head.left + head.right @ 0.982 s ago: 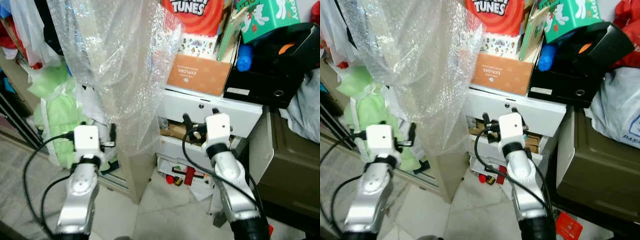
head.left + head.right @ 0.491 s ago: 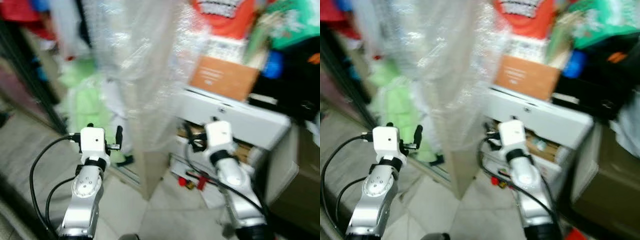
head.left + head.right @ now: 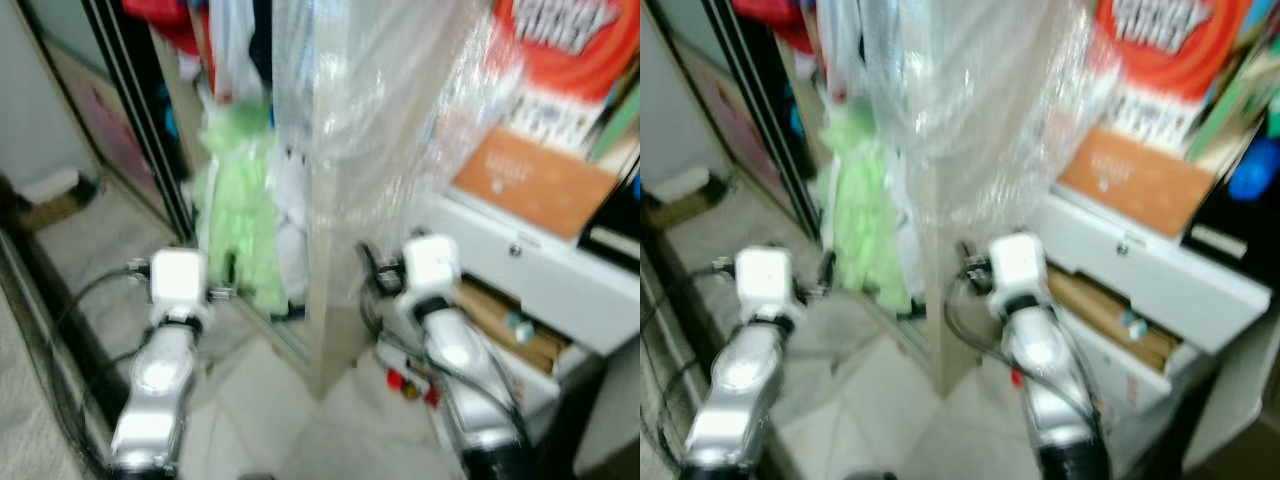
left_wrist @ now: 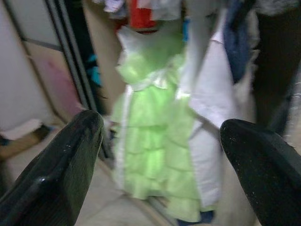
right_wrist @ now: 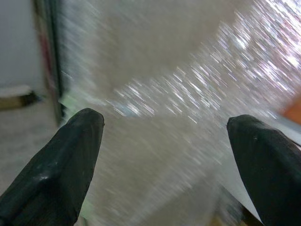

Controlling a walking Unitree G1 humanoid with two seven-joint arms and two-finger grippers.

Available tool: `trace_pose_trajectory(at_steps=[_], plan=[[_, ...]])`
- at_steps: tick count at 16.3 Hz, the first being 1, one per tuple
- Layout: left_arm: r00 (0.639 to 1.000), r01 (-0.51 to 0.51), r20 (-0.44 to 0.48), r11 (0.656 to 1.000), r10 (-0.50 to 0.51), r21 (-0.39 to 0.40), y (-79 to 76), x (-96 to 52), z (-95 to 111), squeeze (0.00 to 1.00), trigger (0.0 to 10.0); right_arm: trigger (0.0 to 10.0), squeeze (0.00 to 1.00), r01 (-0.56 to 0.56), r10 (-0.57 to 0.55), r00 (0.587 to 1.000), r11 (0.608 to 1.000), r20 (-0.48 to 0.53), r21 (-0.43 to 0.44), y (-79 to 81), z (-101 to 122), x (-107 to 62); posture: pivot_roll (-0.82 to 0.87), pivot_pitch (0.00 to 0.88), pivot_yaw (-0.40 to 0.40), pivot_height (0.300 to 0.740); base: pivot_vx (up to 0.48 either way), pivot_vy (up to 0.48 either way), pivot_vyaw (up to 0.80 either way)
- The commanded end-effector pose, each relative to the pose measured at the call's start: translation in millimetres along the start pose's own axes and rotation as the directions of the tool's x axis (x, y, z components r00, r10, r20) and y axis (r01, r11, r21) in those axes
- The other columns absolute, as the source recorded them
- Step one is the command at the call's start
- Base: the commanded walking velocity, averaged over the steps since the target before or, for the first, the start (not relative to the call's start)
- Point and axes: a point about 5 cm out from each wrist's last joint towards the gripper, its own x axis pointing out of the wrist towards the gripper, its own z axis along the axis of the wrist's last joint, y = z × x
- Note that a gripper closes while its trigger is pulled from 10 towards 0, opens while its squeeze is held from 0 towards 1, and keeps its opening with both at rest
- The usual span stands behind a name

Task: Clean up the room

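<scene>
The dress [image 4: 155,136] hangs straight ahead of the left gripper [image 4: 162,165], with the sliding door track [image 3: 150,130] to its left. Ahead of the right gripper [image 5: 164,169] hangs the bubble wrap [image 3: 400,110]; the drawers [image 3: 540,290] stand right of it, a box [image 3: 530,180] on top.

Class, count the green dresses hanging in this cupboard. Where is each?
1: a green dress hangs in the open cupboard beside a white garment; others may be hidden behind.

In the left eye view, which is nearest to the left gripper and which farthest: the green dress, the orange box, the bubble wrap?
From the left gripper:
1. Green dress, hanging just beyond the gripper, slightly to its right.
2. Bubble wrap, draped higher up, further right.
3. Orange box, far right, on top of the white drawers.
</scene>
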Motion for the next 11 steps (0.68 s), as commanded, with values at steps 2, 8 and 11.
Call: trace_pose_trajectory(at_steps=[2, 8, 11], plan=[[1.0, 0.019, 0.008, 1.0, -0.019, -0.014, -5.8, 0.3, 1.7, 0.0, 10.0, 10.0, 0.0, 0.015, -0.015, 1.0, 1.0, -0.005, -0.009, -7.5, -0.8, -1.2, 0.01, 0.0, -0.005, 0.74, 0.0, 0.0, 0.8], [0.999, 0.045, 0.016, 0.999, -0.045, -0.011, -9.9, 0.9, 2.9, 0.0, 10.0, 10.0, 0.0, 0.012, -0.012, 1.0, 1.0, 0.009, 0.006, -8.4, 1.3, 0.6, 0.01, 0.0, -0.009, 0.74, 0.0, 0.0, 0.0], [0.999, 0.046, 0.016, 0.999, -0.046, -0.014, -10.7, 1.4, 3.0, 0.0, 10.0, 10.0, 0.0, 0.013, -0.013, 1.0, 1.0, 0.014, 0.001, -8.5, 2.5, 1.6, 0.01, 0.0, -0.01, 0.74, 0.0, -0.326, 0.0]])
